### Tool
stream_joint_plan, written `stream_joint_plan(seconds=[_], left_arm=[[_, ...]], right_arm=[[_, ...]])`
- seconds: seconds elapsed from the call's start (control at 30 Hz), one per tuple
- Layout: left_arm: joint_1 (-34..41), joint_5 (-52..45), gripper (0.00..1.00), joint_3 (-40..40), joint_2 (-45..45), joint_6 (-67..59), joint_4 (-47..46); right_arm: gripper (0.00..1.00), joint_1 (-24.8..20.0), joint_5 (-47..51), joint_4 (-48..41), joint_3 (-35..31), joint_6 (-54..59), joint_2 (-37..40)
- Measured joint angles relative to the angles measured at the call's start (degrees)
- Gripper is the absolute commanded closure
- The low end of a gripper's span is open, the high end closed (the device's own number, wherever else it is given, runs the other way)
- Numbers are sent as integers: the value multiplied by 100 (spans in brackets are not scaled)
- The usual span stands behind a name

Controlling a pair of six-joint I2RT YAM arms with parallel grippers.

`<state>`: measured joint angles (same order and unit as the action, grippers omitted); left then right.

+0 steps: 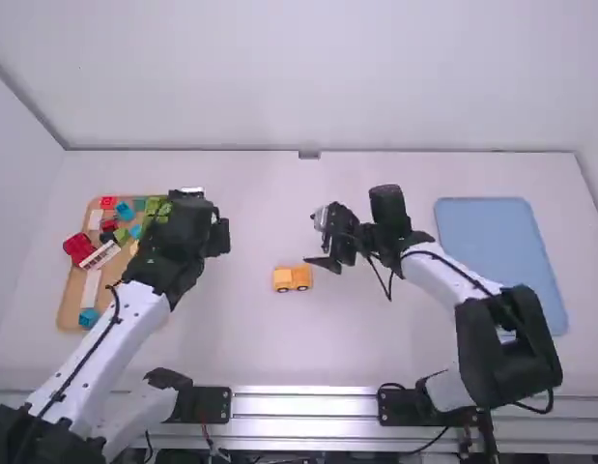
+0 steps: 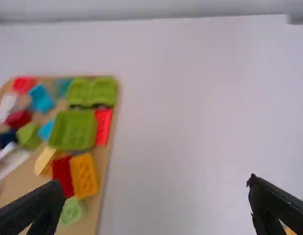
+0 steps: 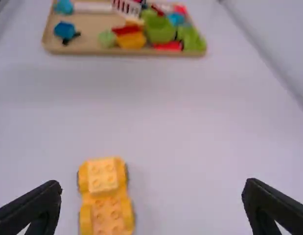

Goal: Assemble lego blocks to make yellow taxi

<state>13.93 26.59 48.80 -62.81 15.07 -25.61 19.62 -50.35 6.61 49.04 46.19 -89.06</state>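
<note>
My left gripper is over the right side of the wooden tray; in the left wrist view the left gripper is open with nothing between its fingers. A small yellow car of studded blocks stands on wheels mid-table, and the right wrist view has the yellow car low and left of centre. Just right of the car and above the table is my right gripper. The right gripper is open and empty. An orange-yellow block lies on the tray beside a red block.
Green, blue, red and white blocks share the tray, including a large green piece and a blue block. A flat blue tray lies at the right of the table. A wall rises behind the table's far edge.
</note>
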Motion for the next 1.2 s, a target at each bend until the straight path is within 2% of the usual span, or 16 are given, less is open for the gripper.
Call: stream_joint_plan(seconds=[0.13,0.3,0.43,0.53,0.7,0.97,1.2], left_arm=[[-22,459,1,0,0,584,-208],[-157,861,1,0,2,1023,-369],[-1032,605,1,0,109,1147,-374],[-2094,42,1,0,337,1161,-417],[-3195,-710,1,0,660,1222,-649],[-4277,-1294,1,0,1163,1366,-678],[-5088,-1606,1,37,828,1298,-597]], right_arm=[[2,184,42,90,162,-437,170],[2,387,-68,-380,549,-1029,170],[2,505,-297,-538,933,-1322,170],[2,584,-385,-540,1193,-1593,170],[2,704,-402,-542,1530,-1838,160],[2,1099,-439,-896,2667,-2157,-623],[2,1172,-437,-1215,3246,-2203,-1252]])
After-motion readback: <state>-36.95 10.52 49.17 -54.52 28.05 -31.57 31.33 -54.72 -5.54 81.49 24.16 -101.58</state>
